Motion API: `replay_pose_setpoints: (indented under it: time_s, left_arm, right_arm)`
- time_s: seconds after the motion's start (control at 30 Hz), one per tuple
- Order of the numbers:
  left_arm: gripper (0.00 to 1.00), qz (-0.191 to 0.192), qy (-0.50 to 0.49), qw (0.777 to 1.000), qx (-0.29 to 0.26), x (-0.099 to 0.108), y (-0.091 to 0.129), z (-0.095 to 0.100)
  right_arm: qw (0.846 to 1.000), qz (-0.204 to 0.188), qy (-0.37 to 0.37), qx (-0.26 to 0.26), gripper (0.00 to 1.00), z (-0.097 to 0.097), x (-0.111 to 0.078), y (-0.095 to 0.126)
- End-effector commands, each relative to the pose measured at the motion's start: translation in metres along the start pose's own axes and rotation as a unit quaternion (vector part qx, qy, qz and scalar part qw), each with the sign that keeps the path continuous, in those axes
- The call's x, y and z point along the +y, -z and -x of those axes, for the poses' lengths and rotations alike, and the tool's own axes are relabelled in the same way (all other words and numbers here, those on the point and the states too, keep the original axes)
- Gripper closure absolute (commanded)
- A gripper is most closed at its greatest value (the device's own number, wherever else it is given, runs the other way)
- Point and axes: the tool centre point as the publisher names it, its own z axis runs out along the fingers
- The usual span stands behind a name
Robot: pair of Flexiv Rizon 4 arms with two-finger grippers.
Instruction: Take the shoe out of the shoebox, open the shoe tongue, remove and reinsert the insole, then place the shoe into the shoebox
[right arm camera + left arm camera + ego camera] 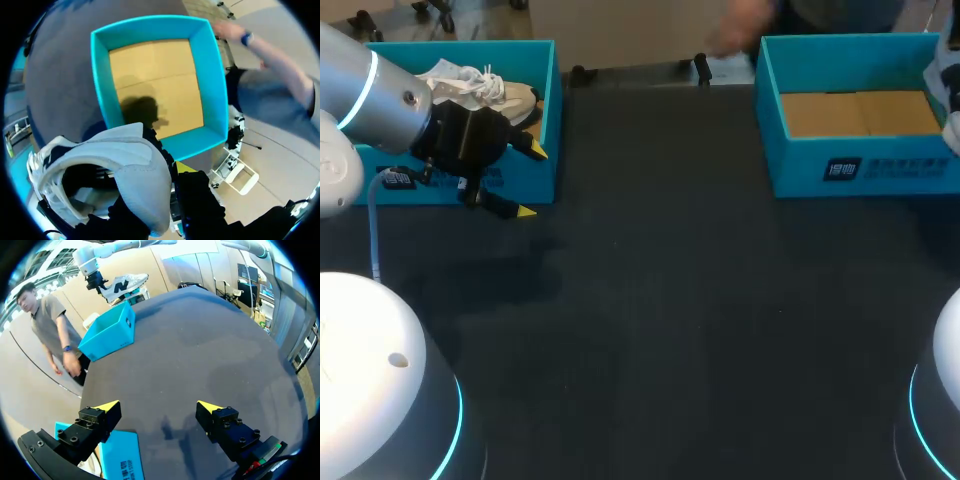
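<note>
the right gripper (97, 284) pinches the grey sneaker (135, 165), hoisted clear above the empty shoebox (102, 90), likely so the tongue can be worked. the left gripper (157, 405) hangs spread over the bench (670, 300) beside the second shoebox (546, 110), free to help.

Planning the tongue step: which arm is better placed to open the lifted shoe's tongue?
Left, probably: its fingers are open and empty, while the right gripper holds the shoe above the shoebox.
</note>
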Motion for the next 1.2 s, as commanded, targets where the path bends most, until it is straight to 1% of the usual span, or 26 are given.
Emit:
replay_pose_setpoints:
  time_s: [0.03,0.1,0.13,0.17,0.2,0.23,0.3,0.33,0.37,0.4,0.47,0.5,0.53,0.57,0.6,0.63,0.67,0.7,0.77,0.8,0.87,0.9,1.2]
  left_arm:
    - [0.0,0.001,0.0,1.0,0.0,0.0,0.001,0.0]
    - [0.0,0.001,0.0,1.0,0.0,0.0,0.001,0.0]
    - [0.0,0.001,0.0,1.0,0.0,0.0,0.001,0.0]
    - [0.0,0.001,0.0,1.0,0.0,0.0,0.001,0.0]
    - [0.0,0.001,0.0,1.0,0.0,0.0,0.001,0.0]
    - [0.0,0.001,0.0,1.0,0.0,0.0,0.001,0.0]
    - [0.0,0.001,0.0,1.0,0.0,0.0,0.001,0.0]
    - [0.0,0.001,0.0,1.0,0.0,0.0,0.001,0.0]
    - [0.0,0.001,0.0,1.0,0.0,0.0,0.001,0.0]
    - [0.0,0.001,0.0,1.0,0.0,0.0,0.001,0.0]
    - [0.0,0.001,0.0,1.0,0.0,0.0,0.001,0.0]
    - [0.0,0.001,0.0,1.0,0.0,0.0,0.001,0.0]
    - [0.0,0.001,0.0,1.0,0.0,0.0,0.001,0.0]
    - [0.0,0.001,0.0,1.0,0.0,0.0,0.001,0.0]
    - [0.0,0.001,0.0,1.0,0.0,0.0,0.001,0.0]
    - [0.0,0.001,0.0,1.0,0.0,0.0,0.001,0.0]
    - [0.0,0.001,0.0,1.0,0.0,0.0,0.001,0.0]
    - [0.0,0.001,0.0,1.0,0.0,0.0,0.001,0.0]
    - [0.0,0.001,0.0,1.0,0.0,0.0,0.001,0.0]
    - [0.0,0.001,0.0,1.0,0.0,0.0,0.001,0.0]
    - [0.0,0.001,0.0,1.0,0.0,0.0,0.001,0.0]
    - [0.0,0.001,0.0,1.0,0.0,0.0,0.001,0.0]
    - [0.0,0.001,0.0,1.0,0.0,0.0,0.001,0.0]
  right_arm:
    - [0.998,-0.017,-0.051,0.011,1.0,0.006,-0.011,-0.007]
    - [0.991,-0.031,-0.127,0.029,1.0,0.004,-0.019,-0.01]
    - [0.983,-0.042,-0.174,0.045,1.0,0.003,-0.022,-0.01]
    - [0.969,-0.054,-0.234,0.06,1.0,0.002,-0.028,-0.01]
    - [0.959,-0.047,-0.27,0.067,1.0,0.001,-0.031,-0.009]
    - [0.95,-0.061,-0.3,0.07,1.0,0.0,-0.032,-0.008]
    - [0.93,-0.062,-0.353,0.082,1.0,0.0,-0.031,-0.006]
    - [0.915,-0.069,-0.388,0.091,1.0,0.0,-0.032,-0.006]
    - [0.903,-0.069,-0.413,0.102,1.0,0.0,-0.032,-0.005]
    - [0.892,-0.073,-0.433,0.103,1.0,0.001,-0.032,-0.005]
    - [0.878,-0.079,-0.462,0.098,1.0,0.005,-0.03,0.0]
    - [0.874,-0.076,-0.47,0.094,1.0,0.005,-0.03,0.001]
    - [0.863,-0.088,-0.488,0.094,1.0,0.006,-0.028,0.002]
    - [0.856,-0.085,-0.501,0.095,1.0,0.006,-0.028,0.002]
    - [0.845,-0.084,-0.519,0.095,1.0,0.005,-0.028,0.0]
    - [0.841,-0.086,-0.525,0.097,1.0,0.004,-0.029,-0.001]
    - [0.833,-0.081,-0.539,0.092,1.0,0.003,-0.029,-0.004]
    - [0.833,-0.081,-0.539,0.092,1.0,0.003,-0.029,-0.004]
    - [0.815,-0.065,-0.57,0.079,1.0,-0.001,-0.032,-0.008]
    - [0.81,-0.052,-0.58,0.064,1.0,-0.002,-0.032,-0.009]
    - [0.811,-0.07,-0.578,0.061,1.0,-0.003,-0.033,-0.009]
    - [0.819,-0.085,-0.566,0.047,1.0,-0.005,-0.032,-0.008]
    - [0.819,-0.085,-0.566,0.047,1.0,-0.005,-0.032,-0.008]
